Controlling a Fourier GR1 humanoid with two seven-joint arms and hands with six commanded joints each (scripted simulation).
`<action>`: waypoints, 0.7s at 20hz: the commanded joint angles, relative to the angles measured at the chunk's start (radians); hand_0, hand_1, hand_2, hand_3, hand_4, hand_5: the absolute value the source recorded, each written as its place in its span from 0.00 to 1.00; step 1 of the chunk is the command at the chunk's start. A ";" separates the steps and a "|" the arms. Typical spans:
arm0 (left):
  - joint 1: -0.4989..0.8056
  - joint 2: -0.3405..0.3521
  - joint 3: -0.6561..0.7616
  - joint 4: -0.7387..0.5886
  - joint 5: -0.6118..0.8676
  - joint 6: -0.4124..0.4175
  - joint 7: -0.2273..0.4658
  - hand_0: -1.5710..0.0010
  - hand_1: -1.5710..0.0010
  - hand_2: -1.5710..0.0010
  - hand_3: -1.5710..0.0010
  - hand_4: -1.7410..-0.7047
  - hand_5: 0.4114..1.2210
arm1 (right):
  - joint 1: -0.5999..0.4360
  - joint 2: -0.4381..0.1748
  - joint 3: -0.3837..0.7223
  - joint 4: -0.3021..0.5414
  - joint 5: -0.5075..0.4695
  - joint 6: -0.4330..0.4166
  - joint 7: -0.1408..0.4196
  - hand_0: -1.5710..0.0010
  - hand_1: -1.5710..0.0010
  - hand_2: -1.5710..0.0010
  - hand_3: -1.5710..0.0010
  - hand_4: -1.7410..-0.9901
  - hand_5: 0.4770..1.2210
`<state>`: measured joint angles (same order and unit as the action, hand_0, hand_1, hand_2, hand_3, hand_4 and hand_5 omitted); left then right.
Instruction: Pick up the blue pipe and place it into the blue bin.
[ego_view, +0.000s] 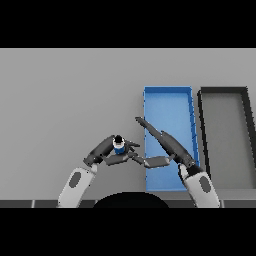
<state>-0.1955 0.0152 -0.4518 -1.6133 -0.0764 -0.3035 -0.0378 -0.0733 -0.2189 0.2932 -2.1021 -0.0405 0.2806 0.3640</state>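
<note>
Left hand (106, 150): fingers curled round the blue pipe (118, 145), holding it upright, dark open end facing up.
Right hand (167, 145): fingers straight and relaxed, thumb stretched toward the left hand; hangs over the bin's left side, carrying nothing.
Blue pipe: in the left hand's grasp, above the grey table (65, 100), just left of the bin, not yet over it.
Blue bin (167, 91): long open tray, nothing seen inside.
Dark bin (223, 90): just beside the blue one, on its right.
Judgement: pickup looks done; carrying rightward over the bin wall likely remains, though the right hand crowds that path.
</note>
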 joint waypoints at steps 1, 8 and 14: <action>-0.002 -0.002 0.010 -0.002 0.007 -0.004 -0.003 0.00 0.00 0.00 0.00 0.26 1.00 | -0.036 0.009 0.017 -0.009 -0.013 0.006 0.036 1.00 1.00 0.97 1.00 0.58 0.11; -0.002 -0.023 0.041 0.015 0.018 -0.073 -0.005 0.00 0.00 0.00 0.00 0.26 1.00 | -0.238 0.059 0.101 0.022 -0.048 0.041 0.134 1.00 0.99 0.96 1.00 0.68 0.09; -0.002 -0.051 0.067 0.014 -0.026 -0.079 0.006 0.00 0.00 0.00 0.00 0.26 1.00 | -0.378 0.093 0.102 0.132 -0.067 0.074 0.200 0.98 0.96 0.93 0.99 0.73 0.04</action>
<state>-0.1975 -0.0355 -0.3847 -1.5996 -0.1034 -0.3840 -0.0330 -0.4516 -0.1258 0.3955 -1.9701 -0.1069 0.3550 0.5655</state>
